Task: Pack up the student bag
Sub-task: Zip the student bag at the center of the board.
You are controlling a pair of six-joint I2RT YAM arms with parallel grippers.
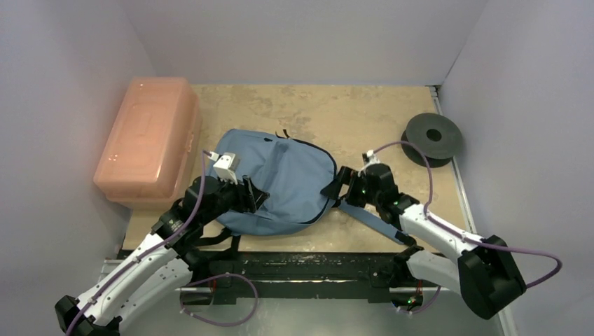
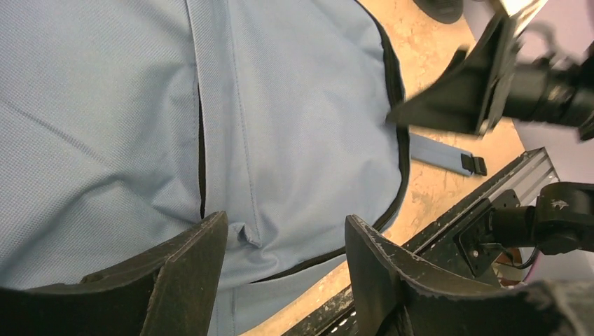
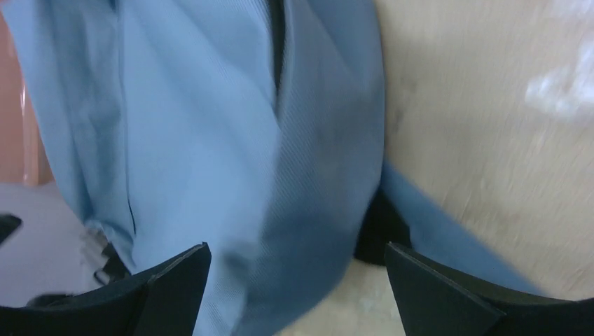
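1. The left fingers (image 2: 185, 269) stand wide apart and hold nothing. They hang over the near left part of the bag (image 1: 284, 178), and its blue-grey cloth and a sewn seam fill the wrist view beneath them.
2. The right fingers (image 3: 434, 294) are spread even wider and grip nothing. The bag's right edge, with its dark trim, lies below the gap between them. I cannot tell whether either tip touches the cloth.
3. A black metal rail (image 1: 301, 269) runs along the near edge of the counter (image 1: 350, 112), between the two arm bases.
4. A blue strap (image 1: 375, 222) with a black end lies flat on the counter. It runs from the bag's right side toward the near right, passing under the right arm.
5. The bag lies flat in the middle of the counter, between the two arms. Its small black loop is at the far end. Black straps poke out from under its near left corner, below the left arm.
6. A salmon-pink plastic box (image 1: 147, 136) sits on the left side of the counter, close to the left wall, with its lid shut. The bag's far left corner is just beside it, and I cannot tell whether they touch.
7. A black round spool (image 1: 432, 138) with a hole in its middle lies near the far right corner, well apart from the bag.
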